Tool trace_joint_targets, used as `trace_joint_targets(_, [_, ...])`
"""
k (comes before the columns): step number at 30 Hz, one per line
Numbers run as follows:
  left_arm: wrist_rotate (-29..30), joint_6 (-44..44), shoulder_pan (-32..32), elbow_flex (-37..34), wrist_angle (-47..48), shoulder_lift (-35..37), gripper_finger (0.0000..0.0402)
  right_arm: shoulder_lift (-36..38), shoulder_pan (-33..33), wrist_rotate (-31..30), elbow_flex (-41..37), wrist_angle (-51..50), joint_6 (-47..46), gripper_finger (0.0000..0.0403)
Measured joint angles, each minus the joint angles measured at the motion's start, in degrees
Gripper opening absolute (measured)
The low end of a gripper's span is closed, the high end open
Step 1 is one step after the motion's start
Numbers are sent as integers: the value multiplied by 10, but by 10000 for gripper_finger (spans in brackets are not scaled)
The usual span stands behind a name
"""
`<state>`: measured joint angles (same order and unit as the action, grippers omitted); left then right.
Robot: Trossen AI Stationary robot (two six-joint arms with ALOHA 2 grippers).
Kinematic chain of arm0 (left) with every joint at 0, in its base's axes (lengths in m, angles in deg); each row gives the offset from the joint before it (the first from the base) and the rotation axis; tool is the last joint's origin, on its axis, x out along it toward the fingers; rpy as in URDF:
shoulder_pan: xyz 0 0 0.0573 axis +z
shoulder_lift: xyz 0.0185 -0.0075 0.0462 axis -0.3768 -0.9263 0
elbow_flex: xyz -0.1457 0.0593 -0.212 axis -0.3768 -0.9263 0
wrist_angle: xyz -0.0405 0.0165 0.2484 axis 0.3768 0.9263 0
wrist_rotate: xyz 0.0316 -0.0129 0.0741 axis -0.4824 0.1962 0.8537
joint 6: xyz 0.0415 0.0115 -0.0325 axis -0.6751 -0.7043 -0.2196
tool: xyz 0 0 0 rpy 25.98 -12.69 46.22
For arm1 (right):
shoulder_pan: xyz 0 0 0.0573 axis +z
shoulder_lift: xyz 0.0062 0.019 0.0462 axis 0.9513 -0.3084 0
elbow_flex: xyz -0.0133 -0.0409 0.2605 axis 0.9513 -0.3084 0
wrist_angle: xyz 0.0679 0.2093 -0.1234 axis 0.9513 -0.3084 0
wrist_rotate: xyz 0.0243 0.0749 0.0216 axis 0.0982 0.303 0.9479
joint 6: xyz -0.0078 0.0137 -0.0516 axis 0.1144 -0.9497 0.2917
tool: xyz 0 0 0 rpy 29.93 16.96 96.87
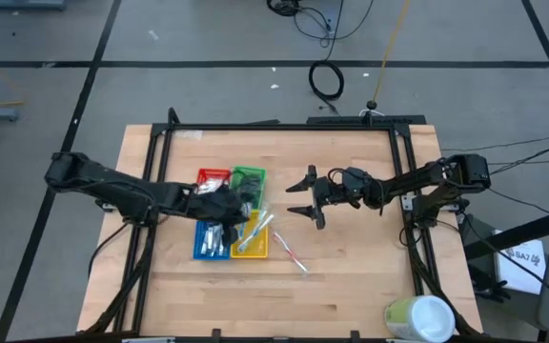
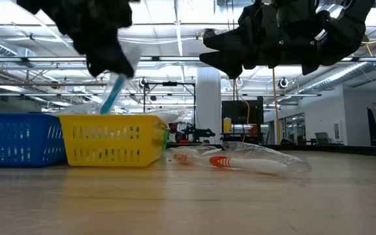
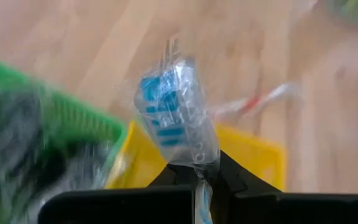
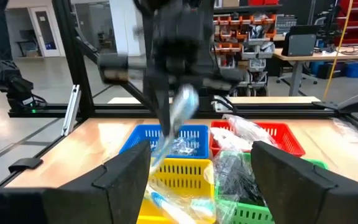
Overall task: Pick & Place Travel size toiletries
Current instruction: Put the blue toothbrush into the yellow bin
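Note:
My left gripper (image 1: 227, 208) hovers over the four small trays and is shut on a blue toothbrush in a clear wrapper (image 3: 176, 112). The brush slants down toward the yellow tray (image 2: 113, 140). Another wrapped toothbrush with red markings (image 2: 240, 162) lies flat on the table to the right of the trays. My right gripper (image 1: 305, 198) stands open above the table to the right of the trays, pointing at them, with nothing between its fingers (image 4: 129, 180). My left gripper pinches the wrapped brush just behind its bristle head (image 3: 199, 171) between its two fingers. The fingers slant down from the table's left, across the brush. The head end sticks up above the fingers, and the handle's low tip (image 2: 103, 111) is near the yellow tray's rim.
The red tray (image 1: 213, 175), green tray (image 1: 249, 177) and blue tray (image 1: 205, 243) hold several wrapped items. A large pale green and white cylinder (image 1: 417, 319) lies at the table's near right corner. Bare wood lies in front of the trays.

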<state>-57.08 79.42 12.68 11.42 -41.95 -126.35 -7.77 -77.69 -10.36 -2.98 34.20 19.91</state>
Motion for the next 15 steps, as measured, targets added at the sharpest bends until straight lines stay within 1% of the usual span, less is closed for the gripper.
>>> trace_joint_targets(2, [0,-1,2,-2,2,-27,8,0,0,0,0,-3,0,263])
trace_joint_targets(4, [-3,-1,6,-1,-10,-50,20,0,0,0,0,-8,0,264])
trace_joint_targets(9, [-31,12,14,-2,-15,-74,57,0,0,1,0,-12,0,264])
trace_joint_targets(12, [-51,11,20,-1,-36,-75,85,0,0,2,0,-17,0,265])
trace_joint_targets(15, [-68,-1,24,-1,-52,-76,125,0,1,2,0,-25,0,265])
